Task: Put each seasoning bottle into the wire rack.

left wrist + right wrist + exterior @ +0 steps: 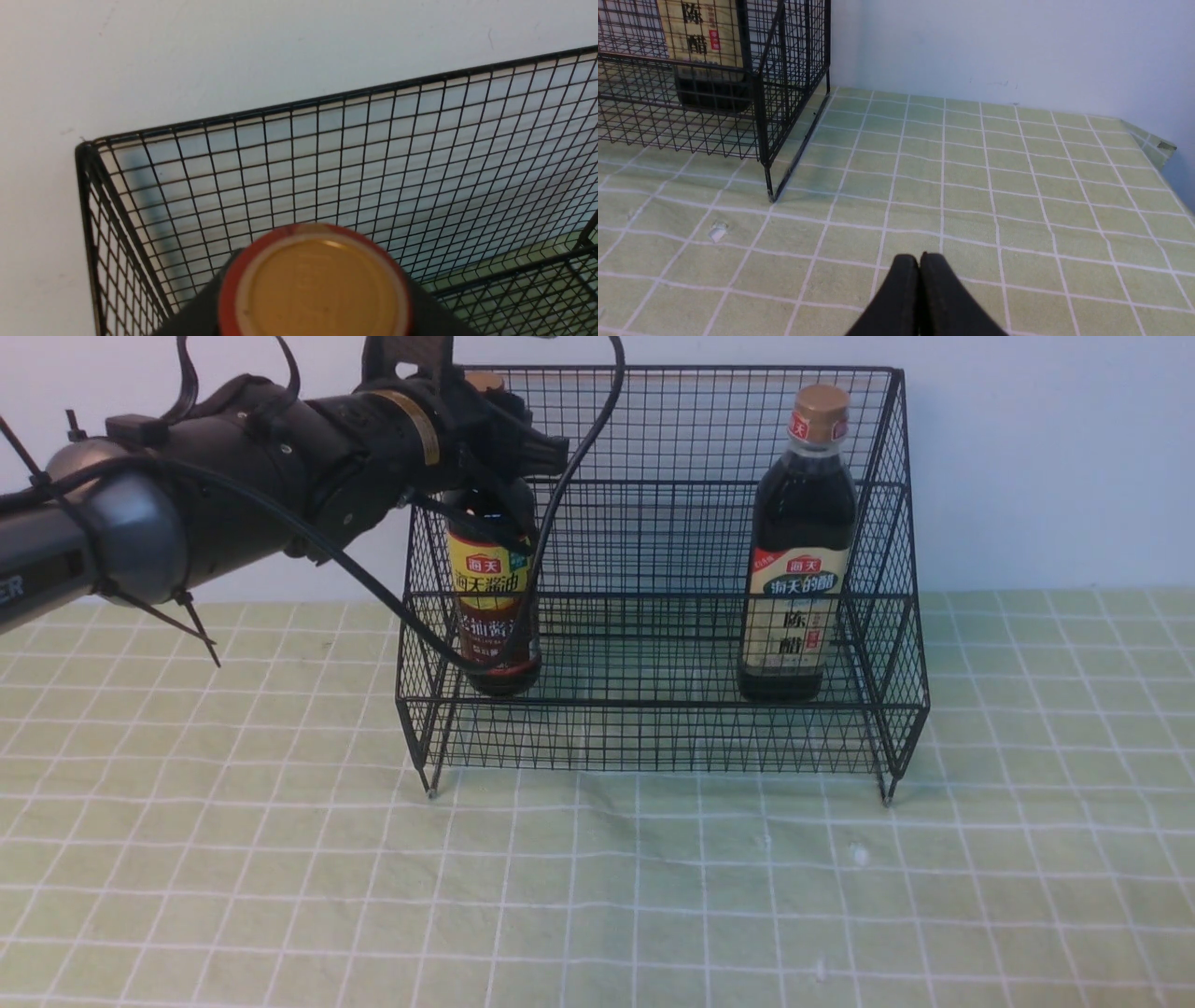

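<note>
The bottle with the yellow-and-brown label (495,597) stands upright inside the wire rack (653,595), at the rack's left end. The left gripper (509,476) is at this bottle's neck, beneath its cap; whether its jaws are clamped or apart, I cannot tell. The cream-labelled bottle (798,560) is also inside the rack, near its right end, leaning slightly. Outward from the rack, a green checked cloth (597,896) lies beneath it and a pale wall (1046,457) rises behind. The right gripper (920,261), its fingertips together, is off to the right of the rack.
</note>
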### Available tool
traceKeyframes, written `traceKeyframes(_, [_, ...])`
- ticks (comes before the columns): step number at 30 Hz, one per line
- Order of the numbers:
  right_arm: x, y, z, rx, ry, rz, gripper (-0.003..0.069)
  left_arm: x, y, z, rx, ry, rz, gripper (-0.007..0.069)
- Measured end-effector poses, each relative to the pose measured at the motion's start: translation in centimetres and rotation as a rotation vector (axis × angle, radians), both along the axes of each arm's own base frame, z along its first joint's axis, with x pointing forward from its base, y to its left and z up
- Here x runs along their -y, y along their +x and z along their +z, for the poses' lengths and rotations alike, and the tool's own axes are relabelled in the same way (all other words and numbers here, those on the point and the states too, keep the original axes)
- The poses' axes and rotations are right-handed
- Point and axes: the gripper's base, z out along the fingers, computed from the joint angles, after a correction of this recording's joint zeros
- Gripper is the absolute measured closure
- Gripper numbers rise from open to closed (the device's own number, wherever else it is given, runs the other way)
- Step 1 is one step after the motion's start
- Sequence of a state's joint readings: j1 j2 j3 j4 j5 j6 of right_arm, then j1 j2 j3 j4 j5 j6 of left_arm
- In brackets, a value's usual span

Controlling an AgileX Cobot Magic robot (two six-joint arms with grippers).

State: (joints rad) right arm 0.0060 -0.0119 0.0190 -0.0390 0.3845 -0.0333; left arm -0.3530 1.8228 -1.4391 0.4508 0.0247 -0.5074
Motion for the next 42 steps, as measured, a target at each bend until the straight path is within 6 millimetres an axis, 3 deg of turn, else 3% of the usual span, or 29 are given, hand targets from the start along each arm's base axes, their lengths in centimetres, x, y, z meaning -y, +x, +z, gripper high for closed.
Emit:
traceKeyframes(5, [0.0, 0.0, 0.0, 0.0, 0.0, 0.0, 0.0673, -0.2, -0.5, 1.0, -0.008, 0.006, 0.019, 0.027])
traceKeyframes(10, [0.0, 0.0, 0.0, 0.0, 0.0, 0.0, 0.0673, -0.8, -1.4, 2.4, -0.02, 0.019, 0.045, 0.026])
traceKeyframes(16, [0.0, 0.0, 0.0, 0.0, 0.0, 0.0, 0.0673, -1.7, -3.3, 5.9, 0.066, 0.068, 0.039, 0.0264])
traceKeyframes(20, [0.0, 0.0, 0.0, 0.0, 0.0, 0.0, 0.0673, -2.5, -4.7, 8.1, 0.116, 0.121, 0.05, 0.0312])
traceKeyframes(26, [0.0, 0.0, 0.0, 0.0, 0.0, 0.0, 0.0673, -4.0, -6.9, 10.3, 0.104, 0.165, 0.108, 0.046])
traceKeyframes(28, [0.0, 0.0, 0.0, 0.0, 0.0, 0.0, 0.0673, -5.1, -8.4, 11.3, 0.062, 0.216, 0.154, 0.0567])
traceKeyframes(31, [0.0, 0.0, 0.0, 0.0, 0.0, 0.0, 0.0673, -6.2, -9.9, 11.5, -0.018, 0.311, 0.191, 0.0618])
traceKeyframes(36, [0.0, 0.0, 0.0, 0.0, 0.0, 0.0, 0.0673, -7.7, -12.7, 10.1, -0.33, 0.481, 0.182, 0.063])
traceKeyframes(38, [0.0, 0.0, 0.0, 0.0, 0.0, 0.0, 0.0673, -7.9, -14.0, 9.6, -0.458, 0.48, 0.16, 0.063])
traceKeyframes(42, [0.0, 0.0, 0.0, 0.0, 0.0, 0.0, 0.0673, -7.9, -16.0, 9.8, -0.549, 0.409, 0.133, 0.063])
